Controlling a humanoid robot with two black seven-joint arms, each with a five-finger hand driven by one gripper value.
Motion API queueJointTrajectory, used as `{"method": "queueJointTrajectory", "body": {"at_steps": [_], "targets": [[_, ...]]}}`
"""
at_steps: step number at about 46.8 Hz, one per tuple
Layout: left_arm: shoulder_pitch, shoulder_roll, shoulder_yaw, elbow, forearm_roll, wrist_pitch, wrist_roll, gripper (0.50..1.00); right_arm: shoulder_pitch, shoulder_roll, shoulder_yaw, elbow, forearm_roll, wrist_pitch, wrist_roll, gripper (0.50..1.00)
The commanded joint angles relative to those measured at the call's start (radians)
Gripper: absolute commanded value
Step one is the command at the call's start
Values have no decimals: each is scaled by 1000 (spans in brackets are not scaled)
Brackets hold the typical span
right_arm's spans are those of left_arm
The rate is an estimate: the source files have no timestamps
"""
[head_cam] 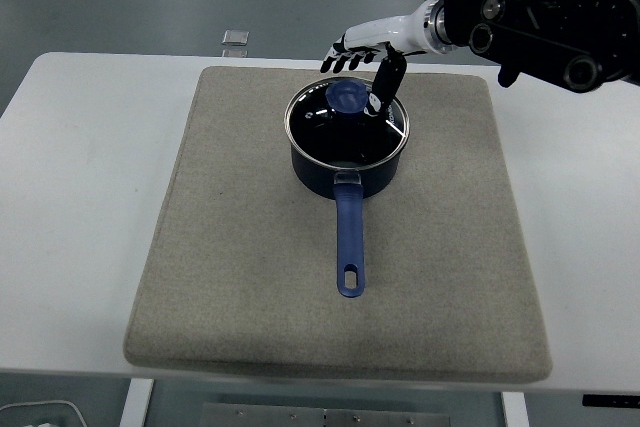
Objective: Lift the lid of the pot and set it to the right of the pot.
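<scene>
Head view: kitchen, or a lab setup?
Probably a lab test bench, not a kitchen: a bare white table, a grey felt mat as work surface, and only a dark blue saucepan with glass lid; no stove or sink.

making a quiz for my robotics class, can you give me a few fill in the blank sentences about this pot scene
1. The glass lid with the blue knob sits on the ____.
2. The pot stands on a grey ____ that covers most of the white table.
3. The pot's blue handle points toward the ____ edge of the table.
4. The hand above the lid comes in from the ____ side of the picture.

Missing words: pot; mat; near; right
</scene>
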Motion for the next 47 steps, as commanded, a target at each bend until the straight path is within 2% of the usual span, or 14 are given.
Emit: {"method": "queueJointTrajectory", "body": {"at_steps": [1, 12, 29, 47], "targets": [[0, 0, 0, 0, 0, 0, 0, 1000, -2, 0, 0, 0, -2, -1, 0, 913], [0, 0, 0, 0, 0, -1, 0, 1000, -7, 2, 0, 0, -4, -16, -3, 901], [0, 0, 0, 0, 0, -1, 0, 1000, -11, 25, 0, -2, -5, -21, -6, 797], [0, 0, 0, 0, 0, 0, 0, 1000, -11, 23, -15, -3, -19, -21, -5, 797]]}}
